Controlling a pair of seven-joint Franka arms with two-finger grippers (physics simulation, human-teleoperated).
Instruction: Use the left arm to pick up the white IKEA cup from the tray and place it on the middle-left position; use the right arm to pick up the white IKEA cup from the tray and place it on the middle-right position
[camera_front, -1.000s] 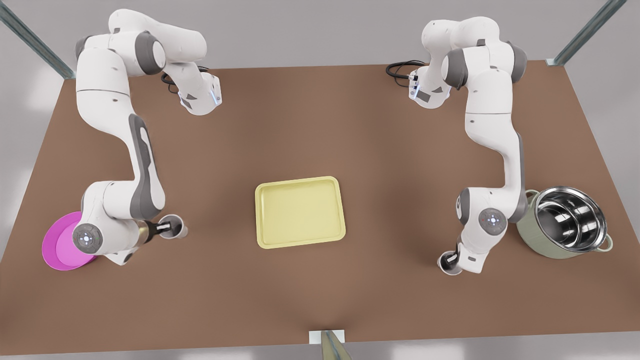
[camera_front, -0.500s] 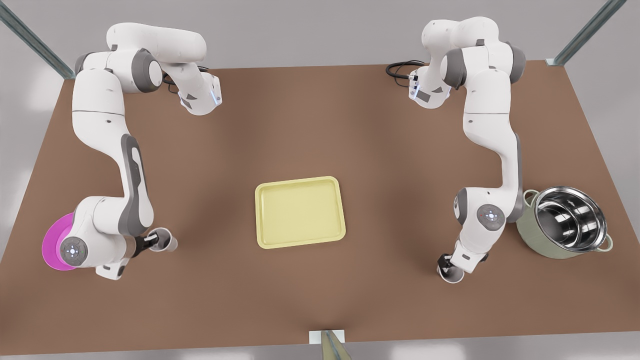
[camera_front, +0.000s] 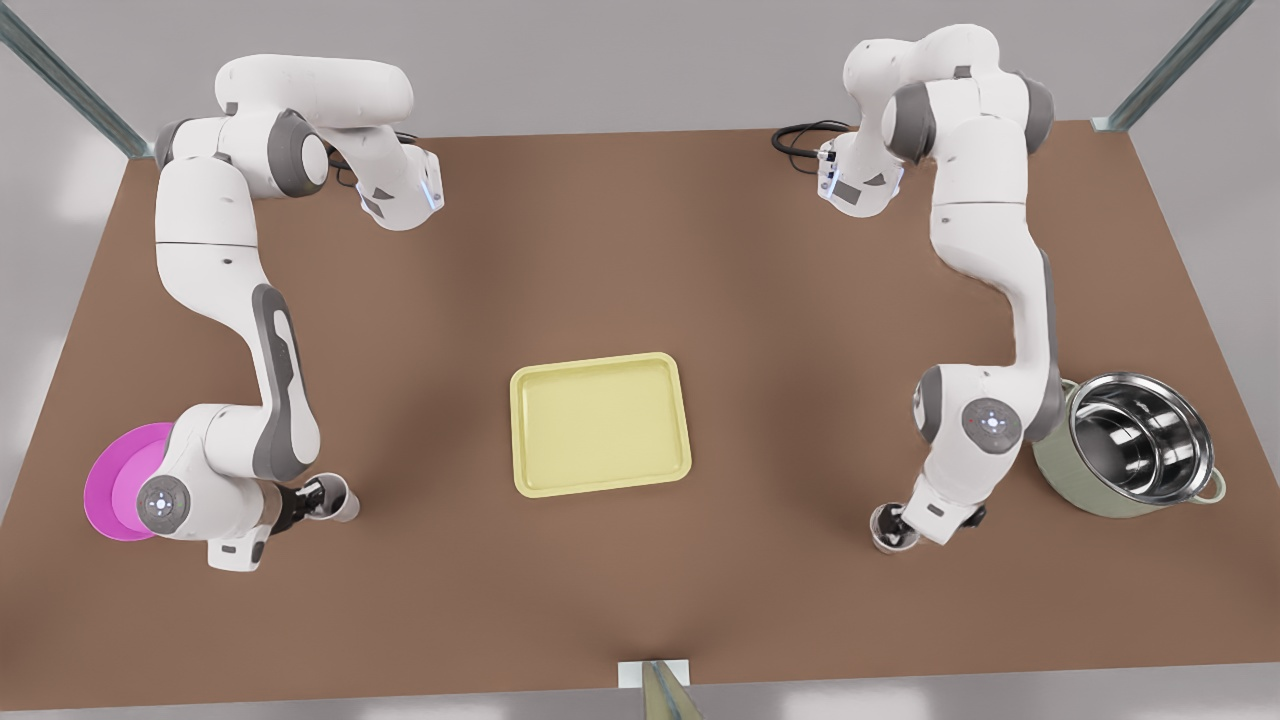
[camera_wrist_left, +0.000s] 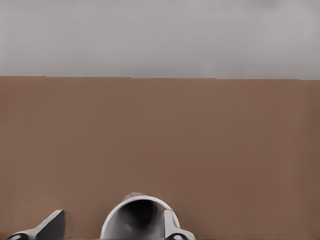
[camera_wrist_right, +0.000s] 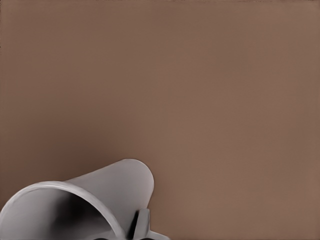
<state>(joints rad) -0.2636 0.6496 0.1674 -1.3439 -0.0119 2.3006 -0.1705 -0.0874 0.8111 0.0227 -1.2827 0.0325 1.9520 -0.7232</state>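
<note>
Soft, even overhead light covers the brown tabletop (camera_front: 640, 250), with faint diffuse shadows beneath both arms. The steel pot (camera_front: 1140, 440) shows bright reflections. Wrist views look slightly soft, perhaps blurred.

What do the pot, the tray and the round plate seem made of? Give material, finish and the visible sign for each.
Pot: probably steel inside, bright and mirror-like with sharp reflections; its outer wall looks pale green, perhaps enamel.
Tray: likely plastic, pale yellow, smooth and matte, with soft rounded corners.
Round plate: probably plastic, saturated magenta, even colour with little shine.
</note>
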